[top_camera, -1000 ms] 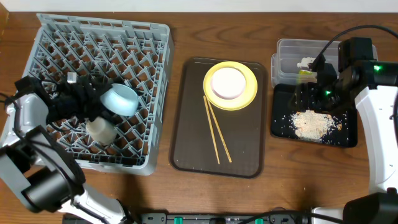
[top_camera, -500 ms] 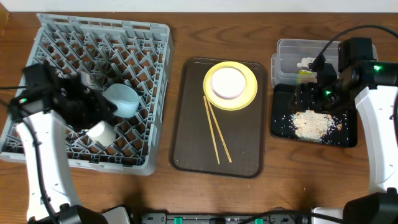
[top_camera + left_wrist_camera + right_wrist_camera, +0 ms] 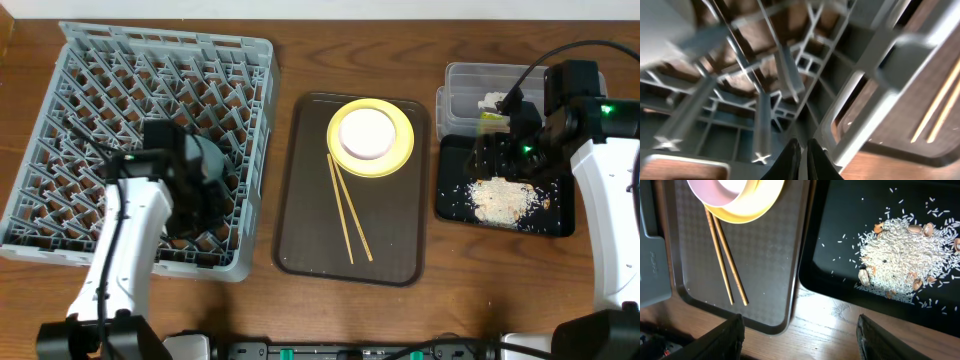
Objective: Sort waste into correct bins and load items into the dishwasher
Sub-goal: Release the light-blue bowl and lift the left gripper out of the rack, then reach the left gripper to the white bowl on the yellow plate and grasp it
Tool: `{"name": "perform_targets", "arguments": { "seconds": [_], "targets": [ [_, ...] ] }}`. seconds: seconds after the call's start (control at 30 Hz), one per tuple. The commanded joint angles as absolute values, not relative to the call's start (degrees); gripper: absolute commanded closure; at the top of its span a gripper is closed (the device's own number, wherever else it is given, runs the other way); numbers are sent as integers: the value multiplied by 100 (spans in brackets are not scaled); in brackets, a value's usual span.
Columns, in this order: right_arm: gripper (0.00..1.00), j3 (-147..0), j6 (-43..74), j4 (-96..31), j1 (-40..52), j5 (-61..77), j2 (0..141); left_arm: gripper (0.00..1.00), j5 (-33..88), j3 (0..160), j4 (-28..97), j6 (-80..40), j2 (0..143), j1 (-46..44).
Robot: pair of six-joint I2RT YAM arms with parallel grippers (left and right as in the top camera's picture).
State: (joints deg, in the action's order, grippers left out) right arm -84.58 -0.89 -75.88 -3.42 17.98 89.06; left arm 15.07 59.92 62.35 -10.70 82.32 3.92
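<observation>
Left end effector point(image 3: 803, 150): fingers pressed together, nothing between them. It hovers just above the pegs point(image 3: 762, 125) at the near right corner of the dish rack point(image 3: 150, 60), just inside the rack's right wall. Light-blue bowl point(image 3: 215, 160) lies in the rack beside the arm, partly hidden by it. Small cup not visible.

Right end effector point(image 3: 800, 330): fingers wide apart, empty, hovering at the left edge of the black tray point(image 3: 555, 225). That tray carries the food bits point(image 3: 505, 198) near its centre. Clear tub point(image 3: 470, 80) stands just behind it, at the far right of the tabletop point(image 3: 300, 60).

Not yet loaded: yellow plate point(image 3: 400, 155) with cream-white bowl point(image 3: 366, 133) on it, at the far end of the brown serving tray point(image 3: 300, 230). Chopsticks point(image 3: 345, 215) lie flat alongside, reaching toward its near edge.

Risks (my judgement):
- Left arm moves sideways too low: fingers catch a peg or the wall, drag the rack, tip the bowl.
- Chopsticks are thin and flat on the tray: a pinch may take only one, or skid both.
- Plate lifted with the bowl aboard: bowl slides off.
</observation>
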Motion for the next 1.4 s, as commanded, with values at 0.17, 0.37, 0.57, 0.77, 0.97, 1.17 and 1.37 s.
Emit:
{"name": "perform_targets", "arguments": {
  "seconds": [0.17,0.37,0.57,0.77,0.97,1.17,1.37],
  "targets": [
    [30,-8503,-139,-7607,-379,1780,8801,91,1385,5181,6051,-1782,8274,-58],
    [30,-8503,-139,-7607,-379,1780,8801,91,1719,5024,6047,-1855,8274,-215],
    [30,-8503,-139,-7609,-379,1780,8801,91,2180,5024,6029,-1855,8274,-235],
    [30,-8503,-139,-7609,-379,1780,8801,87,2180,5026,6029,-1855,8272,-233],
    [30,-8503,-139,-7609,-379,1780,8801,68,2012,5513,6160,-1763,8178,-233],
    [30,-8503,-139,-7609,-379,1780,8801,61,1472,6514,6287,-1758,7782,-233],
    [29,-8503,-139,-7607,-379,1780,8801,64,1605,6827,5387,-1555,7454,-449]
  ]
}}
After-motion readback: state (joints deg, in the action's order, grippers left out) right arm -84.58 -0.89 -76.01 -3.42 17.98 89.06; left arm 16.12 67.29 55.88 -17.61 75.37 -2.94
